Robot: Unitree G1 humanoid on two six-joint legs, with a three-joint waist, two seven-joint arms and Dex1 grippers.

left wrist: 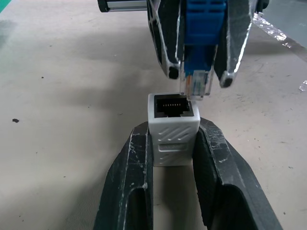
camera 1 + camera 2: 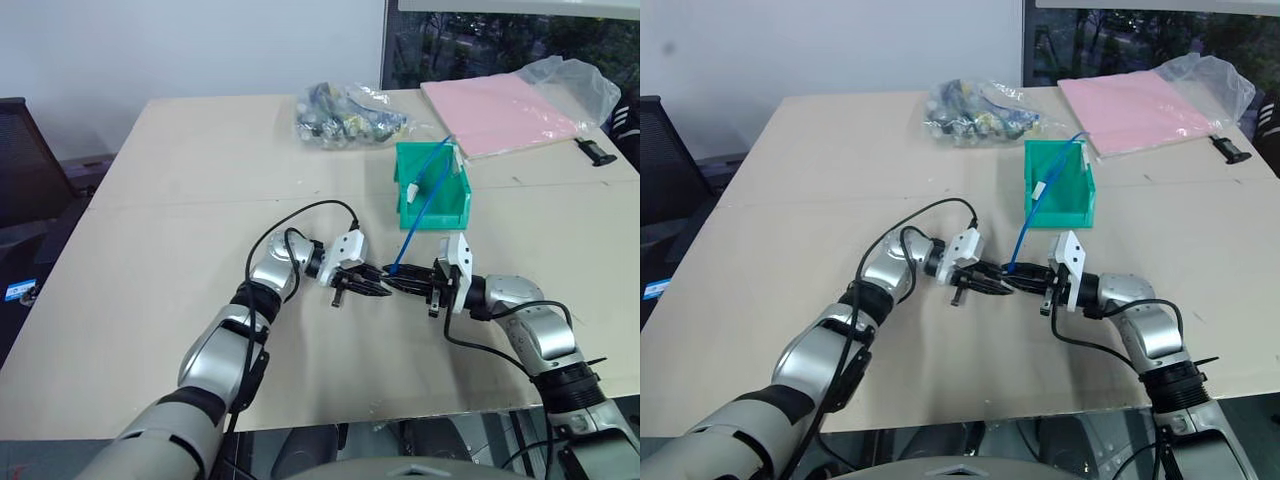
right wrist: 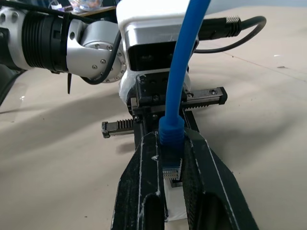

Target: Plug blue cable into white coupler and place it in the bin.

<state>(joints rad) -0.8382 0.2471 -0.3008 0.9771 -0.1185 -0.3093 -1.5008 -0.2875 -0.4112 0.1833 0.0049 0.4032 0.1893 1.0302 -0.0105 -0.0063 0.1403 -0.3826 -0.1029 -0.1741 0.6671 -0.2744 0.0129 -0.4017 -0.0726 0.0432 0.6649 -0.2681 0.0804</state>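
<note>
Tabletop; cable plug (image 1: 197, 81) beside coupler socket (image 1: 172, 104)

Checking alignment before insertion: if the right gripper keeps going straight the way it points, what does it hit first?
Likely the white coupler in the left gripper: the blue cable plug held by the right gripper sits just short of its socket, slightly off-centre.

Bright, even indoor light, soft shadows on the table (image 2: 150, 250), close wrist views slightly blurred

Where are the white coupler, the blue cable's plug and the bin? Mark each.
white coupler (image 1: 173, 125): left wrist view, its front face.
blue cable (image 1: 197, 84): left wrist view, clear plug tip.
bin (image 2: 432, 212): left eye view, front wall.
</note>
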